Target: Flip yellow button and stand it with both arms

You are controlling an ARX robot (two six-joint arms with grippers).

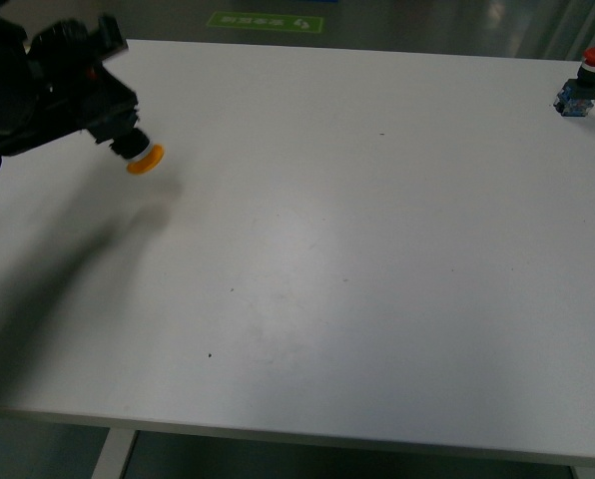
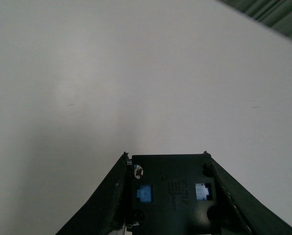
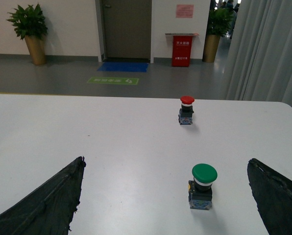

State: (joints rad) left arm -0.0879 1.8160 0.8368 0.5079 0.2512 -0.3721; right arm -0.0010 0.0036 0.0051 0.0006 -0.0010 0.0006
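Checking progress on the flip: where's the yellow button? — Lee

Far across the counter from the red-capped switch, at the opposite side. Left end effector is clamped on its black-and-blue body; the left wrist view shows that body wedged between the fingers. The cap sticks out and tilts down toward the counter. Its shadow sits apart from it, so I judge it lifted. — Dana

Right arm? — Lee

Not in the front view. Right end effector is spread wide with nothing between the fingers. It faces the red-capped switch, with a green-capped switch standing between the two. Both of those are upright and untouched. — Dana

So what's done? — Lee

Pickup only, by my read. The button is in the air at an angle, neither flipped over nor set down. — Dana

What's left? — Lee

Most of it. The right arm is well away from the yellow button, so the two-arm part hasn't started. The remaining steps are to bring the right arm over, turn the button, stand it on the counter and release. I can't tell from here which end it should rest on. — Dana
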